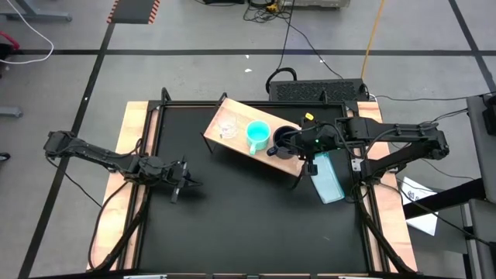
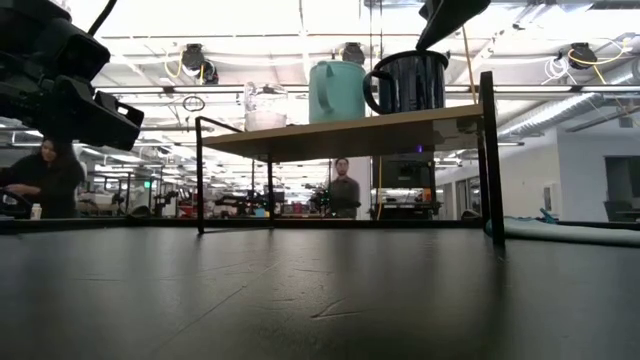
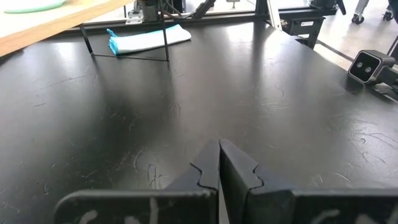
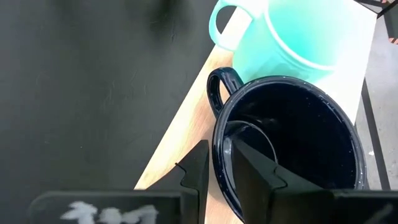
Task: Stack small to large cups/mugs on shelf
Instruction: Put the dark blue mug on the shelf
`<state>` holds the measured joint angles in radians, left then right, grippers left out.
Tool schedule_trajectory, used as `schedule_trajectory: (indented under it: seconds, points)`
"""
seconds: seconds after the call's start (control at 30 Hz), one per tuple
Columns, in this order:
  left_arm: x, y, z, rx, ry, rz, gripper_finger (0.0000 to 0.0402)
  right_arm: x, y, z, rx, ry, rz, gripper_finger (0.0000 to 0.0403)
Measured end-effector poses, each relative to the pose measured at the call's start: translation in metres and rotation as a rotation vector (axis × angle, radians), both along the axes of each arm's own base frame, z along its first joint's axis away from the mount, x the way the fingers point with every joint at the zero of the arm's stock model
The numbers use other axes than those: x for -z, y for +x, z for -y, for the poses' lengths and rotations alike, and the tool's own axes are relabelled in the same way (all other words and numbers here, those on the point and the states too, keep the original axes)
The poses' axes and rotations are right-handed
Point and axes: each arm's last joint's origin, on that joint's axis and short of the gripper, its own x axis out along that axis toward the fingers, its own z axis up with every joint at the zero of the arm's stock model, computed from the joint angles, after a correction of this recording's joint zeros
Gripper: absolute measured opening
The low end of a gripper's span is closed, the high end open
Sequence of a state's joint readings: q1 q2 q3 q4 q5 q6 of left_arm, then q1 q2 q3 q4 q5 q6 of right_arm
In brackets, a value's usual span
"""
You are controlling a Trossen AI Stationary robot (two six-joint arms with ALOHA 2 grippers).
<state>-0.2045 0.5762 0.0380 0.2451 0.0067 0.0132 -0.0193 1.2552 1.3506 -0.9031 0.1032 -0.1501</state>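
While right gripper (image 4: pixel 219 171) pinches black mug (image 4: pixel 292 143) | turquoise mug (image 4: pixel 292 31) adjacent

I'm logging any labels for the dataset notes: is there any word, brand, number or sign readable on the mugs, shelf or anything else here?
None can be read.
Black mug, turquoise mug, clear cup, shelf: no print in sight.
Left claw and right claw: whitish marks on the bodies, too blurred to read.
Light-blue item: no lettering.
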Motion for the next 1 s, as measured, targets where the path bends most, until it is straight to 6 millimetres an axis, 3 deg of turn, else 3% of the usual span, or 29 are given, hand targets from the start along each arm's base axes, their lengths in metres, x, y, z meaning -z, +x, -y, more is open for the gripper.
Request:
schedule_trajectory:
  seconds: [1.0]
  points:
    - [-0.0018, 0.0005, 0.0001, -0.001, -0.008, 0.018, 0.0008, 0.0052, 0.0008, -0.0001, 0.002, 0.003, -0.047, 0.0061]
